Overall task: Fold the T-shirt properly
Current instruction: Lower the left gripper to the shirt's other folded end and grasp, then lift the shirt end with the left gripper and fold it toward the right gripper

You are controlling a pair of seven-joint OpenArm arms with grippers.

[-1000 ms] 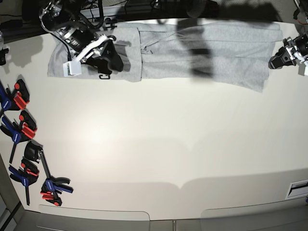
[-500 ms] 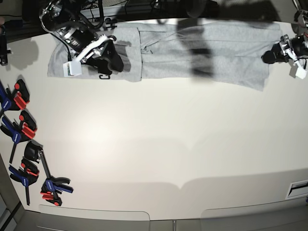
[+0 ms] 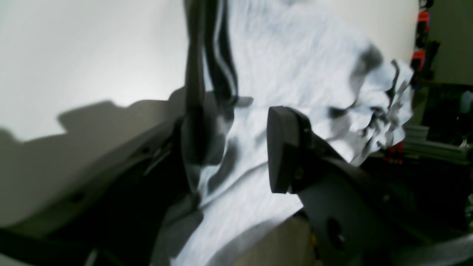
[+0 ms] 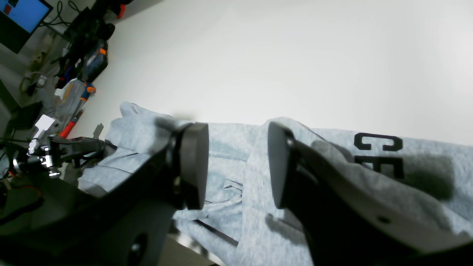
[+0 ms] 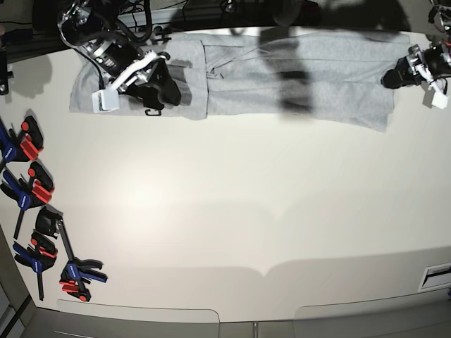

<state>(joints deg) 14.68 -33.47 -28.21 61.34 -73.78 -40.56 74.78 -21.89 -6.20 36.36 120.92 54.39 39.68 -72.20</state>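
The left gripper (image 5: pixel 394 76) has moved in onto the far-right hem of the light heather-grey cotton T-shirt (image 5: pixel 310 77), jaws spread astride cloth; right gripper (image 4: pixel 236 166) spread too. Likely a grasp is coming.

This looks like a robotics lab or workshop. A wide pale table (image 5: pixel 232 211) fills the base view, and a row of blue and red bar clamps (image 5: pixel 35 211) lies along its left edge. Beyond the table's far edge sit dark tangles of cables (image 5: pixel 141 14) and equipment. The right wrist view shows, off the table's corner, a lit blue monitor (image 4: pixel 20 14) above a cluttered bench of tools (image 4: pixel 74 92).
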